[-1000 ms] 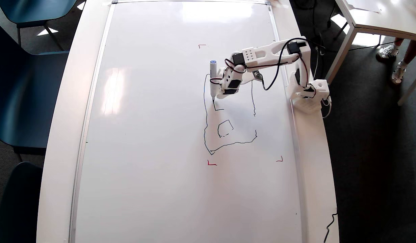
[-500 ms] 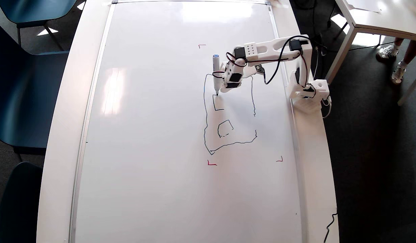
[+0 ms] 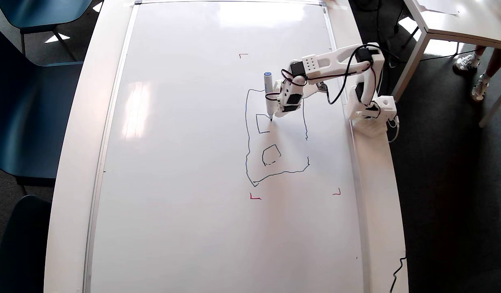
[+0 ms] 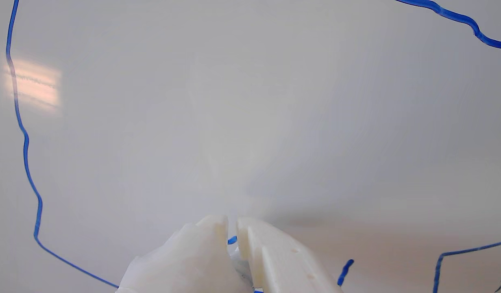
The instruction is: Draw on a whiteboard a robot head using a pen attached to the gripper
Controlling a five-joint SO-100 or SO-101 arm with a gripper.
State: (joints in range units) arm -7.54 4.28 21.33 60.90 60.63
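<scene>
My fingers (image 4: 218, 240) sit nearly closed with a thin gap at the wrist view's bottom centre. Overhead, the pen (image 3: 269, 95) beside my gripper (image 3: 281, 110) touches the whiteboard (image 3: 185, 162) right of centre, inside the robot head (image 3: 275, 138) outline's upper part.

Bright daylight — glare patches on the whiteboard (image 3: 136, 106); wrist view perhaps soft.

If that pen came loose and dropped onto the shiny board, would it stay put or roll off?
The pen is a slim, round cylinder, so it would probably roll. The whiteboard looks glossy and flat, which likely offers little grip to stop it. It also seems stiff and light, since the small gripper carries it upright without visible sag.
</scene>
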